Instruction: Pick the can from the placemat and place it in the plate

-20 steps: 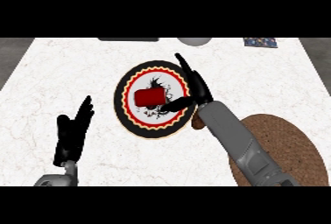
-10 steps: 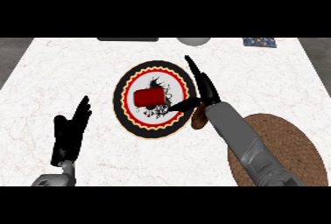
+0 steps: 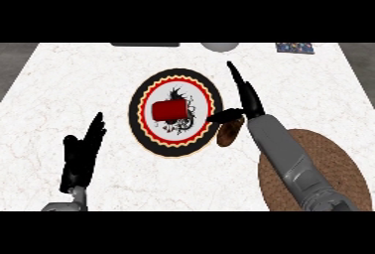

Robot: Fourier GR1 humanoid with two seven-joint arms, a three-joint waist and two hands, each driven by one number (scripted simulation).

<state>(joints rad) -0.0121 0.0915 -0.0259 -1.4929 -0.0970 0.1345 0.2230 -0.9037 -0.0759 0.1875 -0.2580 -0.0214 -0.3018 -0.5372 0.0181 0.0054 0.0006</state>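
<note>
Head view shows the red can (image 3: pixel 169 109) lying on its side in the plate (image 3: pixel 144 130), away from the brown placemat (image 3: pixel 330 163) at the near right. Just right of the plate, the right hand (image 3: pixel 245 96) is open, fingers straight and thumb out. The left hand (image 3: pixel 82 154) rests open at the near left. A bump from the thumb could roll the can away.

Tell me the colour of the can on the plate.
Red. The can lies on the black-rimmed plate, seen in the head view.
</note>
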